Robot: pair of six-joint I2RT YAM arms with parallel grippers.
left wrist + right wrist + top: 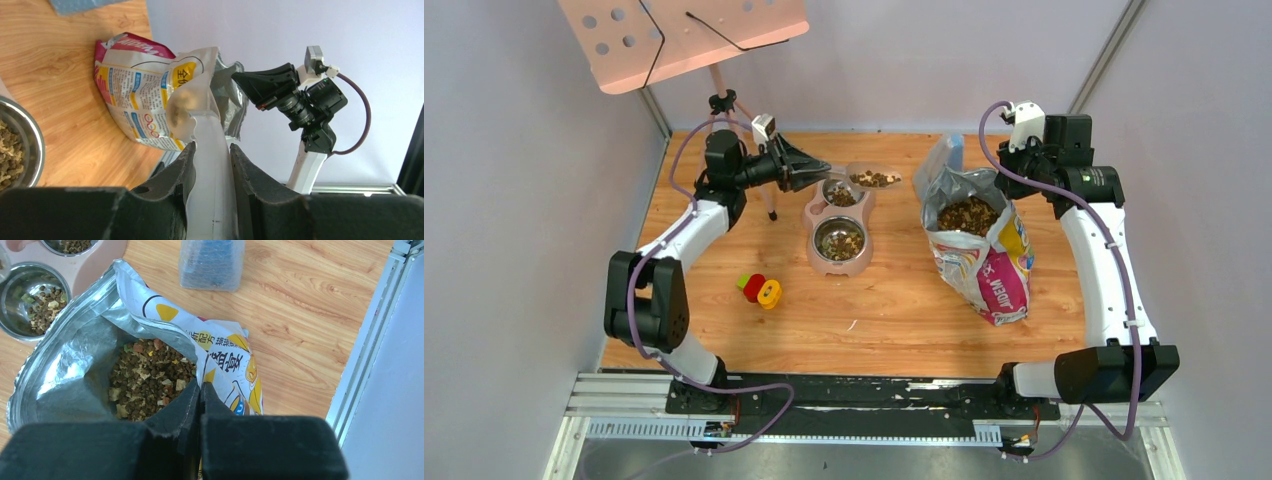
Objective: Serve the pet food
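Note:
The pet food fills the open printed bag as a brown heap, also seen in the right wrist view. My right gripper is shut on the bag's rim, holding the mouth open. My left gripper is shut on the pale handle of a clear scoop that carries kibble, held just right of the far bowl. The pink double feeder has two steel bowls, the far one and the near one, each with kibble in it.
A red-and-yellow toy lies left of the feeder. A clear plastic container stands behind the bag. A pink music stand on a tripod rises at the back left. Grey walls close in on both sides.

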